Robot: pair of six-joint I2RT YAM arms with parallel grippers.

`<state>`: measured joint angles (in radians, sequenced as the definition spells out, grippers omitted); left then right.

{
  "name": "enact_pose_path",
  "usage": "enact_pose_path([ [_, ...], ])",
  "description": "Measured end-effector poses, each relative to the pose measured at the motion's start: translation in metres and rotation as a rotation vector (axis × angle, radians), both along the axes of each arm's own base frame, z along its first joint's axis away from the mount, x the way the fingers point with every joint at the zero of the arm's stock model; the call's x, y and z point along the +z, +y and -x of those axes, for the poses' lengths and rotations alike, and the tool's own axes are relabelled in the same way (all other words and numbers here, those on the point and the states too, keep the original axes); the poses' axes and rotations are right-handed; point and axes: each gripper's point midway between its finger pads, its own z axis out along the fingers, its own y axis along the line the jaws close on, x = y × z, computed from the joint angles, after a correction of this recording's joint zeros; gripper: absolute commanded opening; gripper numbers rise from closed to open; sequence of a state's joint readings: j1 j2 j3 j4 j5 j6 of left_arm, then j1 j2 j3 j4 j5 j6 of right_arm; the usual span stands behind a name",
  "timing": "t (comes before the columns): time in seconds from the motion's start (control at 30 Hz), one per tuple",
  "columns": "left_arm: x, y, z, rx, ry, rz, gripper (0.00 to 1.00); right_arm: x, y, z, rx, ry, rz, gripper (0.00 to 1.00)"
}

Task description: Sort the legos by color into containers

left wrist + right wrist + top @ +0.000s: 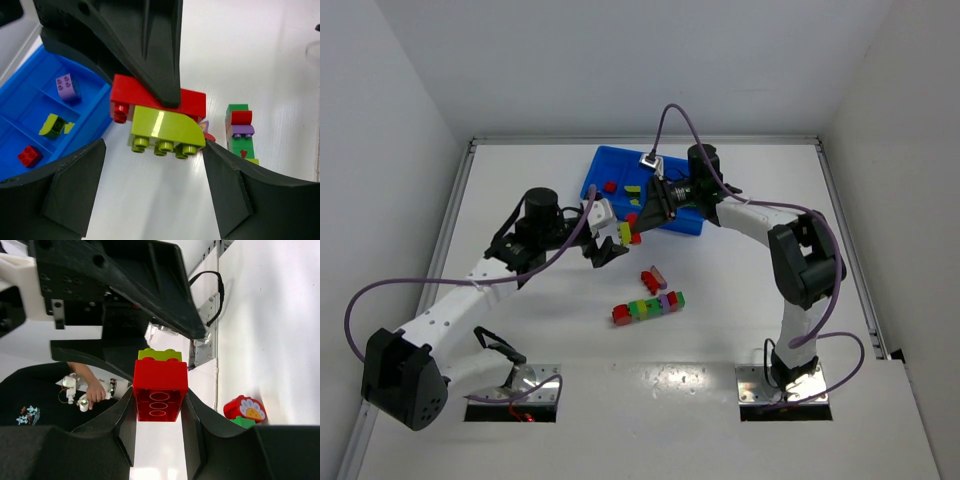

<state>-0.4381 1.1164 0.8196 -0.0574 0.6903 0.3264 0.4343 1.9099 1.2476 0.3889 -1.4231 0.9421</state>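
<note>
Legos [648, 307] — red brick [160, 392] in right end effector [159, 407] — glossy curved lime piece [165, 127] attached.

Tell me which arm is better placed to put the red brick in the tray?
Right: the right gripper pinches the red brick beside the blue tray; the left gripper stands open around it.

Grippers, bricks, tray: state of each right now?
Red-lime pair: joined, between both grippers.
Right gripper: shut on red brick.
Left gripper: around lime brick, grip unclear.
Tray: sorted bricks in separate compartments.
Strip: lying on table, unsorted.
</note>
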Motion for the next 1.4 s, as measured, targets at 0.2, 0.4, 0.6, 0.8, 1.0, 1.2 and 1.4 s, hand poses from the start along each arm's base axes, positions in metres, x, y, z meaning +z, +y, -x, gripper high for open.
enact_pose_path([
  [0.2, 0.017, -0.003, -0.003, 0.001, -0.022, 0.025, 0.84, 0.000, 0.000, 0.000, -0.001, 0.000, 0.000, 0.00],
  [0.4, 0.021, -0.005, 0.000, -0.017, -0.013, 0.036, 0.70, 0.000, 0.000, -0.001, -0.004, 0.000, 0.001, 0.00],
  [0.6, 0.019, -0.007, 0.005, -0.043, 0.001, 0.036, 0.62, 0.000, 0.001, -0.002, -0.011, -0.002, 0.003, 0.00],
  [0.8, 0.018, -0.009, 0.006, -0.057, -0.003, 0.033, 0.33, -0.001, 0.000, -0.003, -0.016, -0.001, 0.003, 0.00],
  [1.0, 0.020, -0.011, 0.006, -0.057, -0.008, 0.029, 0.14, 0.000, -0.004, -0.007, -0.024, -0.002, 0.002, 0.00],
  [1.2, 0.020, -0.011, 0.004, -0.046, -0.009, 0.027, 0.08, 0.000, -0.014, -0.017, -0.054, -0.002, 0.000, 0.00],
  [1.4, 0.018, -0.008, 0.008, -0.031, -0.005, 0.026, 0.06, -0.001, -0.052, -0.053, -0.179, -0.007, 0.001, 0.00],
])
